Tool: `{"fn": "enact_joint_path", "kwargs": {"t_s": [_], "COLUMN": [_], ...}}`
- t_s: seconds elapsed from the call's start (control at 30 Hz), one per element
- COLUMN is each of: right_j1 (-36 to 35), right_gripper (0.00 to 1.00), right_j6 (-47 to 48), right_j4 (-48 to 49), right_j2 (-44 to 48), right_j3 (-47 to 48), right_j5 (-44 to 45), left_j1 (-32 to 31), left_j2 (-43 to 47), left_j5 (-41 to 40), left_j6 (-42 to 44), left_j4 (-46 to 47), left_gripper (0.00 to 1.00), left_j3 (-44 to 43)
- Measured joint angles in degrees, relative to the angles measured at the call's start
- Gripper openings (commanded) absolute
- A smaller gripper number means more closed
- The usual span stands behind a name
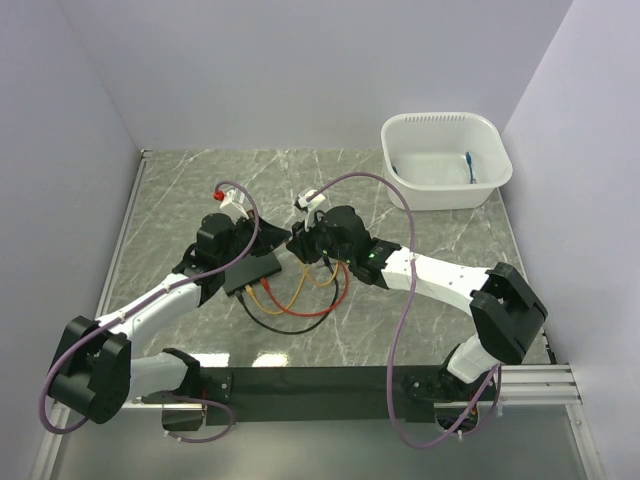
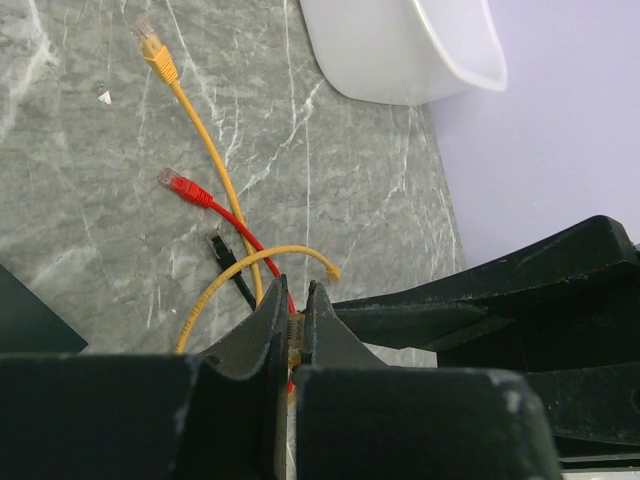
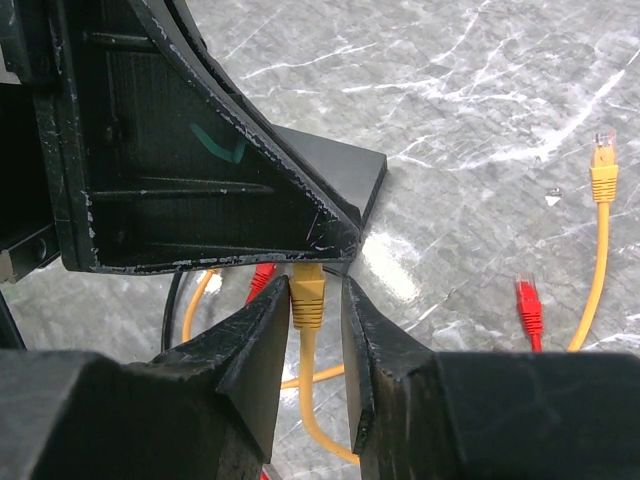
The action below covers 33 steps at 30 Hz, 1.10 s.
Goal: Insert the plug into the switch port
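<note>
The yellow plug (image 3: 308,297) stands upright on its yellow cable between both grippers. My left gripper (image 2: 295,292) is shut on the plug's tip (image 2: 293,330); one of its fingers (image 3: 200,150) fills the upper left of the right wrist view. My right gripper (image 3: 315,285) is open around the plug's ribbed boot, with its left finger against the boot and a gap on the right. The flat black switch box (image 1: 254,271) lies on the table to the front left of the plug (image 3: 345,165). Its ports show at its front edge in the top external view, with cables plugged in.
Loose cables lie to the right of the switch: a yellow plug (image 2: 152,48), a red plug (image 2: 180,185), a black plug (image 2: 218,246) and an orange cable end (image 2: 330,268). A white tub (image 1: 445,160) stands at the back right, near the wall.
</note>
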State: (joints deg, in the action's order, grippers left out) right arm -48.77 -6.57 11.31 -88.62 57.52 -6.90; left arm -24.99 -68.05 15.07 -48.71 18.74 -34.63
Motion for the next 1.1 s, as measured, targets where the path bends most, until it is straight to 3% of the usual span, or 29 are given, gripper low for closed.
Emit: {"fn": "enact_joint_path", "kwargs": {"t_s": [0.6, 1.1], "right_j1": [0.0, 0.1], "right_gripper": [0.28, 0.30], "right_j6": [0.0, -0.4], "right_j4": [0.0, 0.0], "right_j2": [0.0, -0.6], "right_j3": [0.0, 0.0], "right_j5": [-0.5, -1.3], "left_j1": [0.0, 0.0], "left_j2": [0.0, 1.0], "left_j5": [0.0, -0.5], "left_j6": [0.0, 1.3], "left_j4": [0.0, -0.3], "left_gripper": [0.01, 0.01], "left_j3": [0.0, 0.0]}}
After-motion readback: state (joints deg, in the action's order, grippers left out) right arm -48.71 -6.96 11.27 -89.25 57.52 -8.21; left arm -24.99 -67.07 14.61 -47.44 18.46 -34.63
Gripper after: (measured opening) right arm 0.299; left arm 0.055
